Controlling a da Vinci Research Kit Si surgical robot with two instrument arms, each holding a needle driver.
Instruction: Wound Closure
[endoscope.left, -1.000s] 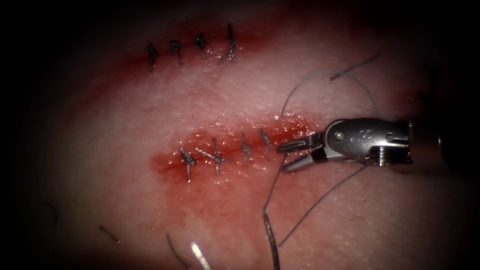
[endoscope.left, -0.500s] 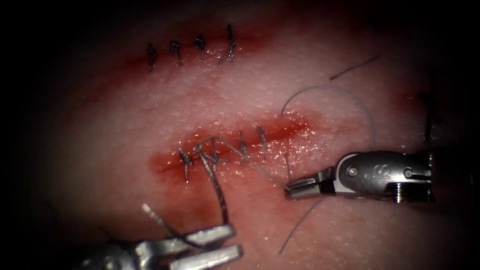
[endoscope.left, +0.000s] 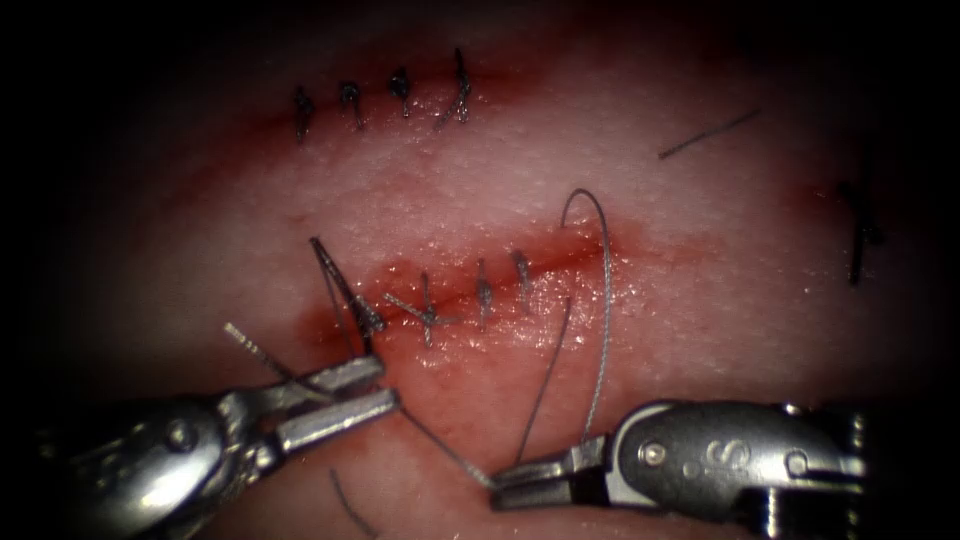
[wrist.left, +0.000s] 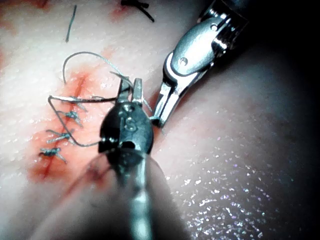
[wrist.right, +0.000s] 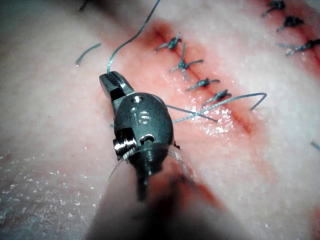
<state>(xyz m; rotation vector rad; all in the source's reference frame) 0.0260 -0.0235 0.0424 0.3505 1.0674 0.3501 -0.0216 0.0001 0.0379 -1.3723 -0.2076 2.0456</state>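
The cut (endoscope.left: 470, 290) runs across the middle of the frame, and four stitches (endoscope.left: 483, 297) cross its left and central stretch, so most of it looks closed. Its right end, just right of centre, has no tied stitch. There the thread (endoscope.left: 606, 300) rises out of the tissue (endoscope.left: 700, 330) in a high arch and drops to the lower middle of the frame. I'd judge that a fifth stitch has been placed and its knot is not yet made.

The right claw (endoscope.left: 497, 487), at lower centre, has its jaws together, and they look clamped on the thread where the arch comes down. A second strand runs from its tip to the left claw (endoscope.left: 388, 383) at lower left. That one's jaws are nearly together and seem to hold the curved needle. From it the needle's thread end stands up beside the leftmost stitch, with the thread running back down from its top.

Red fluid (endoscope.left: 440, 390) stains the tissue around and below the cut. At upper left, another row of stitches (endoscope.left: 400, 90) looks finished. A cut end of thread (endoscope.left: 710, 133) lies at upper right.
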